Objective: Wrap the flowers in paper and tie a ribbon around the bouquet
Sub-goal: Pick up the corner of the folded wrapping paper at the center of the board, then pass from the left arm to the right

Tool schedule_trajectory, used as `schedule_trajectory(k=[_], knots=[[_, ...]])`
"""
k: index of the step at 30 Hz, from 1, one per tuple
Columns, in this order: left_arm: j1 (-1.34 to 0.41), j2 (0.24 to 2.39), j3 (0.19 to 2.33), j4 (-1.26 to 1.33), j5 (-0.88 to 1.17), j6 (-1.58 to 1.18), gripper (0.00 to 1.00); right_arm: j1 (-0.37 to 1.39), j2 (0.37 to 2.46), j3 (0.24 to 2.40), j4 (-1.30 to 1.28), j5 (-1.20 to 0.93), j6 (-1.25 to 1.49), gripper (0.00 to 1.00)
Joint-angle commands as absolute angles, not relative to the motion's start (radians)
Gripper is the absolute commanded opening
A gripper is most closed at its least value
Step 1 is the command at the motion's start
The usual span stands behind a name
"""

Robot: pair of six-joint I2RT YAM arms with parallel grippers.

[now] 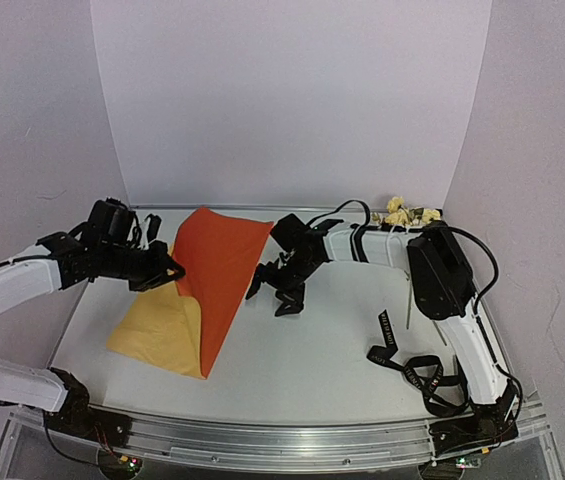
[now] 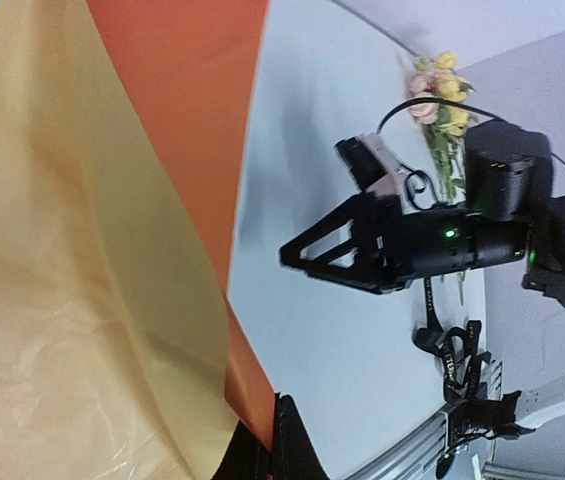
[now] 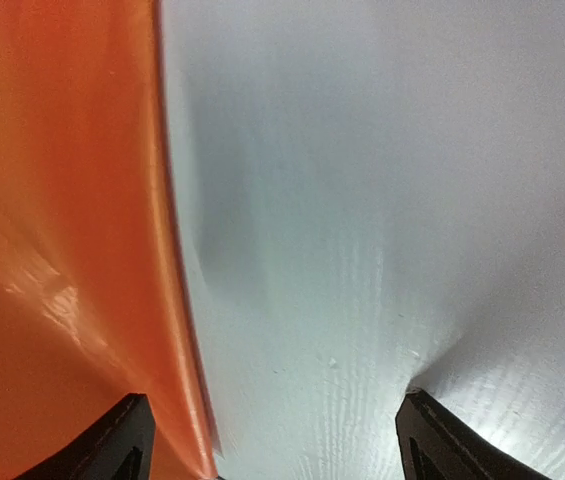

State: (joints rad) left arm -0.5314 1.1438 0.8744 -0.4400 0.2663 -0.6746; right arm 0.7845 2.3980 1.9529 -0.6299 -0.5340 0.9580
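The paper [image 1: 224,265] lies at the table's left half, orange face up, with a folded-over yellow part [image 1: 157,330] at the near left. My left gripper [image 1: 170,270] is shut on the paper's left edge; in the left wrist view its black fingers [image 2: 292,440] pinch an orange corner beside the yellow face [image 2: 72,300]. My right gripper [image 1: 274,290] stands open just right of the paper's right edge, and the orange sheet [image 3: 52,250] lies beneath its left finger [image 3: 122,445]. The flowers [image 1: 407,212] lie at the back right. The ribbon [image 1: 412,365] lies coiled at the near right.
A white backdrop walls the table's back and sides. The right arm's black body [image 1: 440,270] stretches over the right side of the table, above the ribbon. A metal rail [image 1: 282,440] runs along the near edge.
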Motion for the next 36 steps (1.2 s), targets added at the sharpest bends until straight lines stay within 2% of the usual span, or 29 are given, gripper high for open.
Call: schedule_trajectory(k=[1,12,17,21,26,36], knots=[[-0.615,1.298,1.069,-0.468,0.350,-0.428,0.00,0.708,2.200,1.805,-0.666,-0.455,0.941,0.89],[-0.915,1.790,1.465,-0.628,0.353,-0.190,0.00,0.574,1.884,1.474,-0.486,-0.436,1.022,0.91],[-0.972,1.904,1.558,-0.638,0.382,-0.155,0.00,0.553,1.848,1.411,-0.422,-0.489,1.008,0.93],[-0.991,1.949,1.596,-0.647,0.402,-0.140,0.00,0.553,1.892,1.448,-0.322,-0.590,1.037,0.94],[-0.996,1.958,1.594,-0.643,0.419,-0.138,0.00,0.565,1.952,1.487,-0.187,-0.698,1.089,0.89],[-0.996,1.932,1.564,-0.635,0.420,-0.141,0.00,0.629,2.063,1.557,-0.107,-0.785,1.119,0.65]])
